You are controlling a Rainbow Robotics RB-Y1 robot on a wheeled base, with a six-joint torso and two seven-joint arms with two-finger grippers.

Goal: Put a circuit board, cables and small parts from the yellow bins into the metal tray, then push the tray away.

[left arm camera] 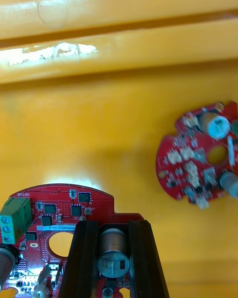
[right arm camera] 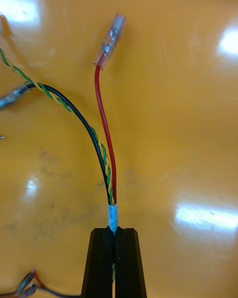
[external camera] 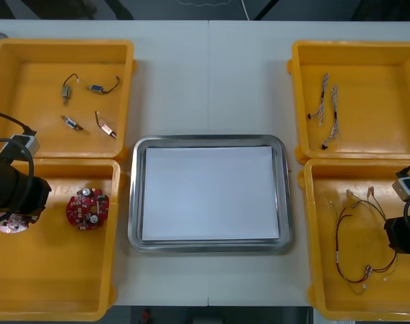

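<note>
Right gripper [right arm camera: 114,231]: clenched on cable [right arm camera: 113,213] at its white sleeve, low in right near bin [external camera: 311,229]; wires run straight ahead of it.
Left gripper [left arm camera: 114,224]: clamped around a can-shaped part on board [left arm camera: 59,211], in left near bin [external camera: 114,223].
Tray [external camera: 133,202]: between the bins, inboard of both grippers, about equally near each; white inside.
Next move: likely lift.

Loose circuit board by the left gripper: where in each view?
Front view: loose circuit board in the near left bin, right of the held board.
Left wrist view: the loose circuit board lies beyond the left gripper.
Right wrist view: faces cables in another bin.
Shared landmark: the held board.
</note>
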